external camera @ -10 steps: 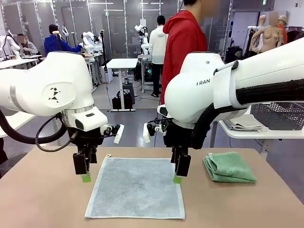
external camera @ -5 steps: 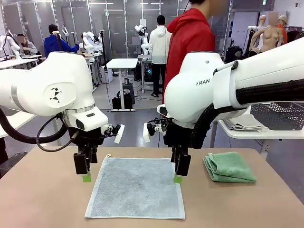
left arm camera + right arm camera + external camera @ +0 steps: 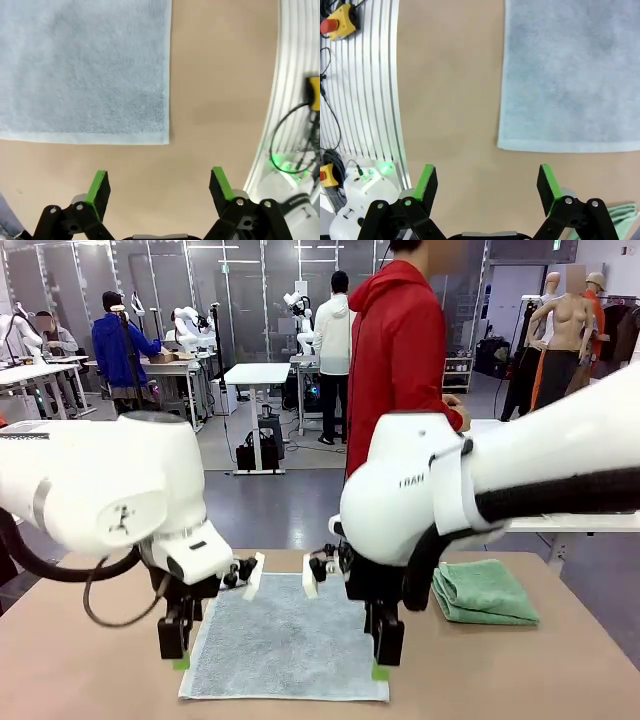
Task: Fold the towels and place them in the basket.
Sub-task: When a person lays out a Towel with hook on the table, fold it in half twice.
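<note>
blue-grey towel (image 3: 285, 640) lying flat between the two claws
the left gripper (image 3: 160, 182) is hanging wide open and empty, just outside the towel's near left corner. the right gripper (image 3: 490, 180) is hanging the same way, gaping and holding nothing, just outside the near right corner. the folded green towel (image 3: 485, 592) is sitting off the right gripper's outer side.

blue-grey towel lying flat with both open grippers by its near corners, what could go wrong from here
The blue-grey towel lies flat on the table, so the open left gripper or right gripper may miss its corner or catch only the hem. If one corner catches and the other doesn't, the fold would likely come out skewed. The folded green towel sits close beside the right arm and could get nudged.
</note>
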Available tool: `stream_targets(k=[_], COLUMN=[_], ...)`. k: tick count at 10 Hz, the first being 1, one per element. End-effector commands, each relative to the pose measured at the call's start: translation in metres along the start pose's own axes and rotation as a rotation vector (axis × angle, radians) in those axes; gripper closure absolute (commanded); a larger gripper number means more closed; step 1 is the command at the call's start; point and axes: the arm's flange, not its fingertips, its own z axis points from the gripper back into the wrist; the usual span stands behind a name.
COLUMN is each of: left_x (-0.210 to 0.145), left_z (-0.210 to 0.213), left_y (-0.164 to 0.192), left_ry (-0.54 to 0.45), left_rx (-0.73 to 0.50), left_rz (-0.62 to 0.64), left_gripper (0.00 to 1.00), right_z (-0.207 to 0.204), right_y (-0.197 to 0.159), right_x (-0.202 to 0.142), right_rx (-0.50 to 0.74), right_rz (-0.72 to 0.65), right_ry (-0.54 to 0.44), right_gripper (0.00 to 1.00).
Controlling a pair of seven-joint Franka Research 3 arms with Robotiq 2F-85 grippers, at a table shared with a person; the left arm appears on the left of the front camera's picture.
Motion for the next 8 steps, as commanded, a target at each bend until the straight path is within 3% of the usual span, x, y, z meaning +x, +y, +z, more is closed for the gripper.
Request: stream_targets(k=[1, 8], left_x=[0.001, -0.012], left_z=[-0.027, -0.088], left_y=[-0.003, 0.010], left_ry=[0.015, -0.041], left_rx=[0.055, 0.022], left_rz=[0.016, -0.086], left_gripper=[0.00, 0.00], right_z=[-0.021, -0.066], right_y=[0.009, -0.014], right_x=[-0.001, -0.017], right_rx=[-0.021, -0.072], right_rz=[-0.038, -0.073], right_ry=[-0.025, 0.067], right_gripper=[0.00, 0.00])
